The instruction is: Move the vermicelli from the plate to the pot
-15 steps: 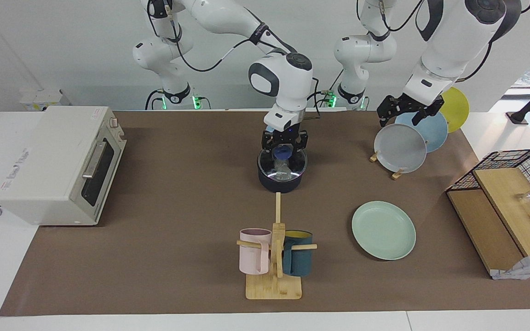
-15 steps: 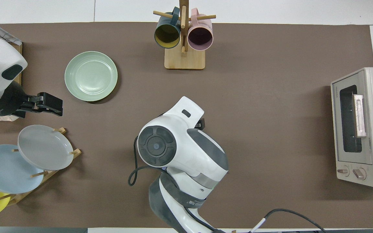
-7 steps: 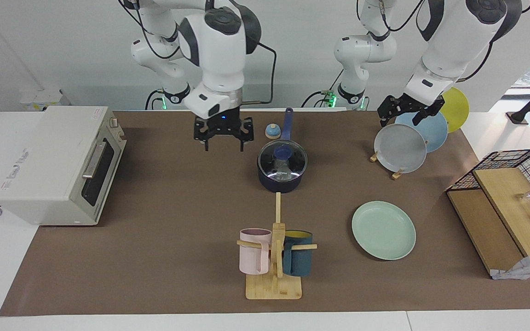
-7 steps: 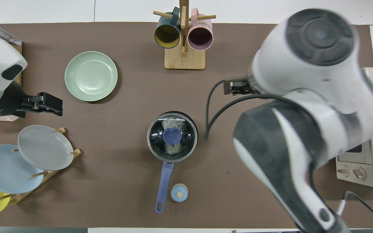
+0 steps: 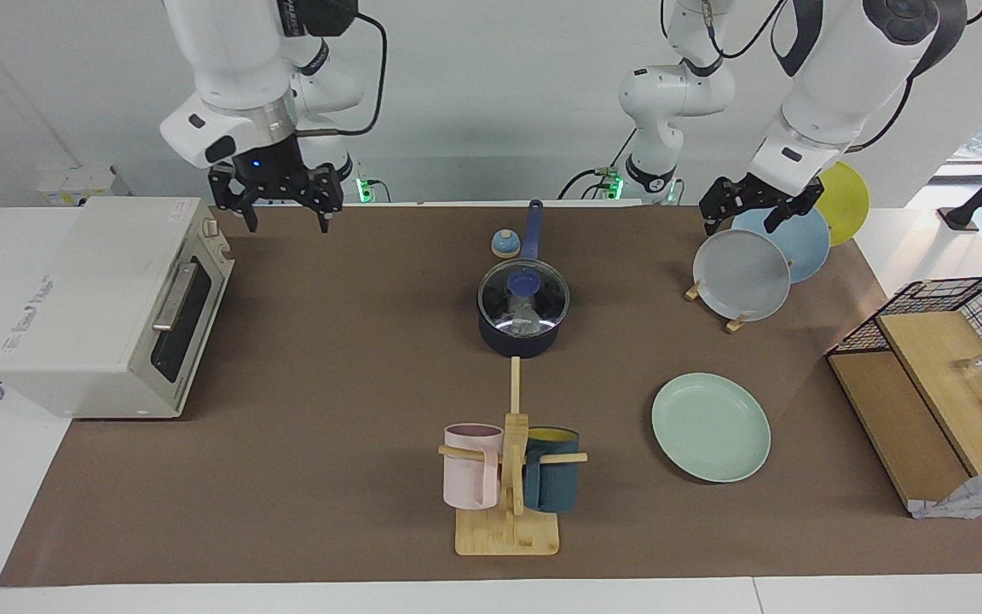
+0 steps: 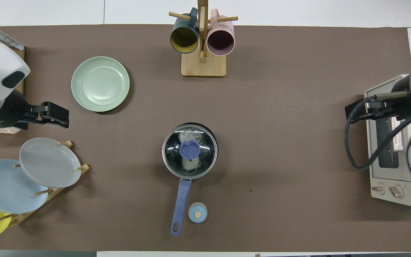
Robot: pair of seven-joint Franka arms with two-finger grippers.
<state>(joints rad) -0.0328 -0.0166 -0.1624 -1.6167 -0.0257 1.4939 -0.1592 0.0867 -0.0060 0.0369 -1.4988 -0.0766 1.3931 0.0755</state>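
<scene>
The navy pot stands at the middle of the table with a glass lid on it and its blue handle pointing toward the robots. The vermicelli lies inside the pot, seen through the lid. The mint-green plate is bare and lies farther from the robots, toward the left arm's end; it also shows in the overhead view. My right gripper is open and empty, raised beside the toaster oven. My left gripper is open and empty, waiting over the plate rack.
A rack holds a grey plate, a blue plate and a yellow plate. A mug tree with a pink and a teal mug stands farther out than the pot. A small blue round knob lies beside the pot handle. A wire basket is at the left arm's end.
My right gripper has let go of the lid's knob, risen from the pot and swung to the oven's end of the table. The left arm has not moved.
</scene>
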